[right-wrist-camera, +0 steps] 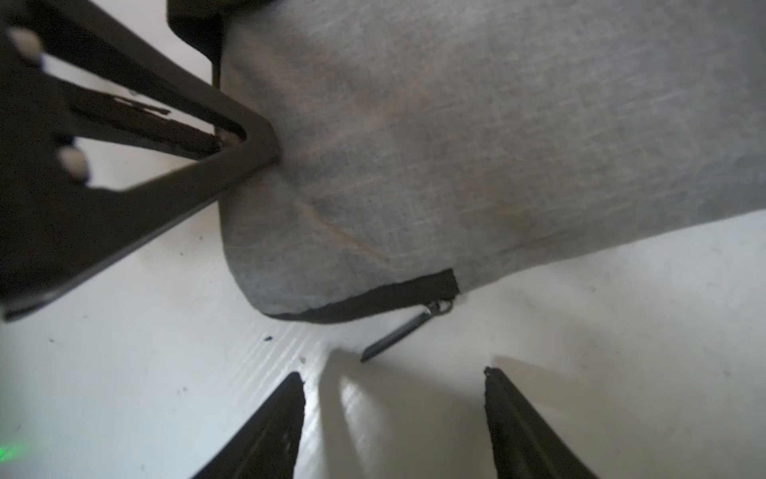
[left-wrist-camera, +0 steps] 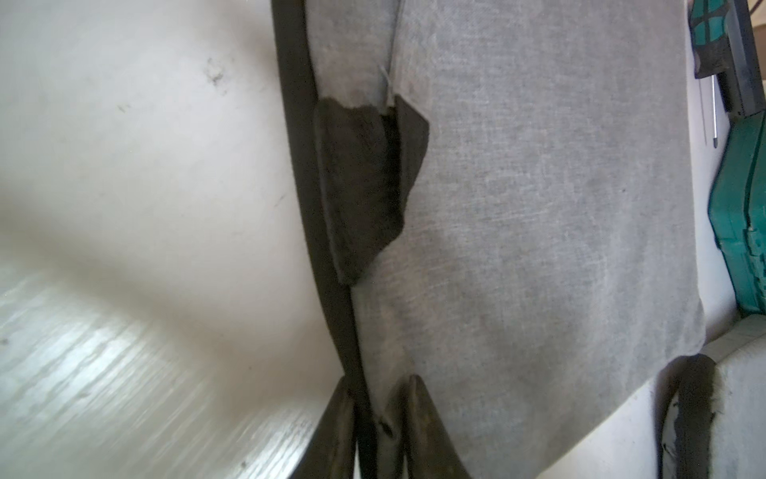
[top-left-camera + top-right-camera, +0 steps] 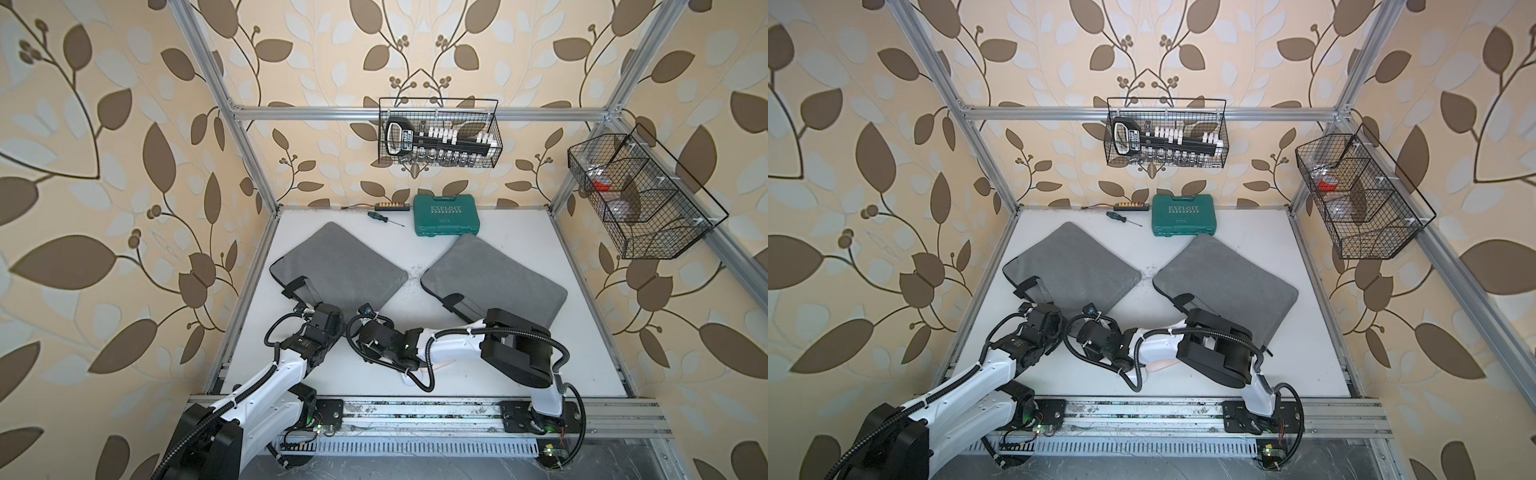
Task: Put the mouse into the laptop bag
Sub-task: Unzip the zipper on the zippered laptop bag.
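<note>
Two grey laptop bags lie on the white table, the left one [image 3: 340, 266] [image 3: 1075, 266] and the right one [image 3: 494, 278]. My left gripper [image 2: 379, 385] is shut on the left bag's near edge, pinching its black trim and grey fabric [image 2: 539, 207]. My right gripper [image 1: 393, 373] stands open over bare table just short of that bag's corner [image 1: 456, 124], with the zipper pull [image 1: 408, 329] lying ahead of its fingertips. A pale pinkish-white thing [image 3: 1160, 365] peeks out under my right forearm. It looks like the mouse, mostly hidden.
A green tool case [image 3: 446, 216], a screwdriver [image 3: 384, 218] and a bit strip [image 3: 390, 206] lie along the back edge. A wire basket [image 3: 438, 133] hangs on the back rail and another wire basket [image 3: 640, 195] on the right frame.
</note>
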{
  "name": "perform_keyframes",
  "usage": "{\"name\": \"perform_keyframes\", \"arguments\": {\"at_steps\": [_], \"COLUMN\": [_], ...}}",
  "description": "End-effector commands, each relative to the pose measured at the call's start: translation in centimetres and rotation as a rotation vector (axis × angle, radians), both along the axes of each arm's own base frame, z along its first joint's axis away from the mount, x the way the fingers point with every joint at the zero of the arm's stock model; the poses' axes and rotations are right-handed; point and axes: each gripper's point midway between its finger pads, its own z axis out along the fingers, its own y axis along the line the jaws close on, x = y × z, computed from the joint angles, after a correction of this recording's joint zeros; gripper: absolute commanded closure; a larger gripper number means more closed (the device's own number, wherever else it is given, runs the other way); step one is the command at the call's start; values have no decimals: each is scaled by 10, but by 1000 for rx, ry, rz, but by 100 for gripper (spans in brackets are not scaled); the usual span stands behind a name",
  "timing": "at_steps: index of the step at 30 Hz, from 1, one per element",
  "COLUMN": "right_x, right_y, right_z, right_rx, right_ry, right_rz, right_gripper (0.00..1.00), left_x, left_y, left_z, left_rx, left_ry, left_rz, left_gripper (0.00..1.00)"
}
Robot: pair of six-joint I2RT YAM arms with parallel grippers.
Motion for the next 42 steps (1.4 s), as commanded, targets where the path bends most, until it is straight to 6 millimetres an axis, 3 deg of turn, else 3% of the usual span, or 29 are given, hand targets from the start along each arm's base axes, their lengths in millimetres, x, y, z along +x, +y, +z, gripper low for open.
{"name": "perform_keyframes", "arguments": {"at_steps": [1, 4, 6, 11, 12, 15, 17, 20, 25, 29, 31, 34, 38, 40, 42], "right_x": [-3, 0, 2, 2, 3, 2, 2, 8, 27, 30, 24, 11, -12, -23, -33], "right_y": [-13, -16, -20, -32, -34, -40, -44, -54, -79, -83, -77, -64, -44, -36, -25], "right_z": [-32, -38, -39, -38, -38, -35, -29, -19, -8, -5, -1, 4, 5, 5, 7], "right_rx": [-112, -140, -153, -163, -162, -152, -134, -100, -30, -1, -4, -15, -37, -37, -21], "right_ry": [37, 35, 29, 16, 13, 3, -9, -16, 12, 17, 4, -20, -34, -27, -19], "right_rz": [-35, -56, -75, -102, -107, -113, -114, -127, -152, -116, -87, -43, 17, 44, 73], "right_gripper": [32, 32, 40, 75, 81, 100, 100, 100, 100, 100, 100, 100, 100, 100, 100], "left_x": [12, 11, 10, 10, 10, 10, 10, 10, 13, 27, 32, 40, 47, 48, 48], "left_y": [3, 4, 5, 4, 3, 3, 4, 11, 24, 9, -1, -14, -19, -20, -21], "left_z": [18, 20, 20, 20, 20, 21, 23, 30, 34, 25, 19, 11, -3, -8, -14], "left_rx": [26, 26, 25, 14, 13, 7, 8, 39, 51, -66, -105, -146, -163, -167, -179], "left_ry": [-62, -70, -72, -72, -72, -73, -75, -81, -88, -101, -79, -42, 2, 20, 31], "left_rz": [12, 16, 18, 23, 24, 29, 35, 53, 79, 24, -7, -48, -44, -37, -27], "left_gripper": [77, 76, 75, 72, 68, 44, 22, 5, 1, 1, 9, 31, 66, 79, 86]}}
